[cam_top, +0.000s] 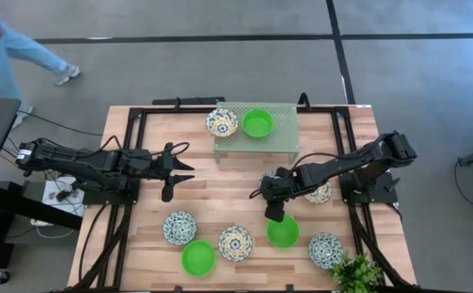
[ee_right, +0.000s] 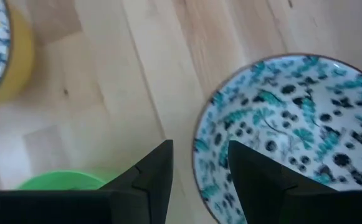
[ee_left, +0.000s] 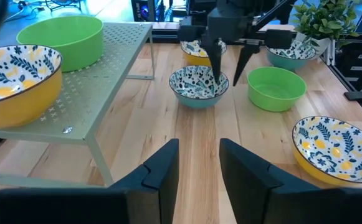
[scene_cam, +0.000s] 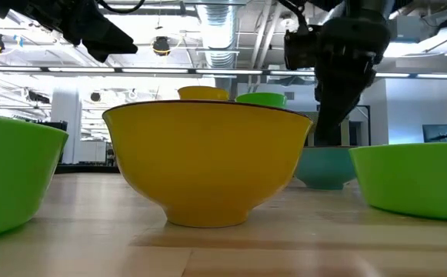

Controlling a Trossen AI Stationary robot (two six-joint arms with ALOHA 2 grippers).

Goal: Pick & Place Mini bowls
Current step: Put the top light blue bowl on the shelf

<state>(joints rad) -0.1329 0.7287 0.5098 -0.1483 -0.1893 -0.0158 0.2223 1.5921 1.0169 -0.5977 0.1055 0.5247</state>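
Note:
Two mini bowls sit on a pale green rack: a yellow-centred patterned one and a plain green one. My right gripper is open, pointing down over a white bowl with a blue-green pattern that stands on the table. One finger is inside its near rim and the other outside; I see no touch. My left gripper is open and hovers left of centre, holding nothing.
Other bowls stand on the near half of the table: blue-green patterned, green, yellow-centred, green, blue-green, and one under the right arm. A leafy plant fills the near right corner. A person walks beyond the table.

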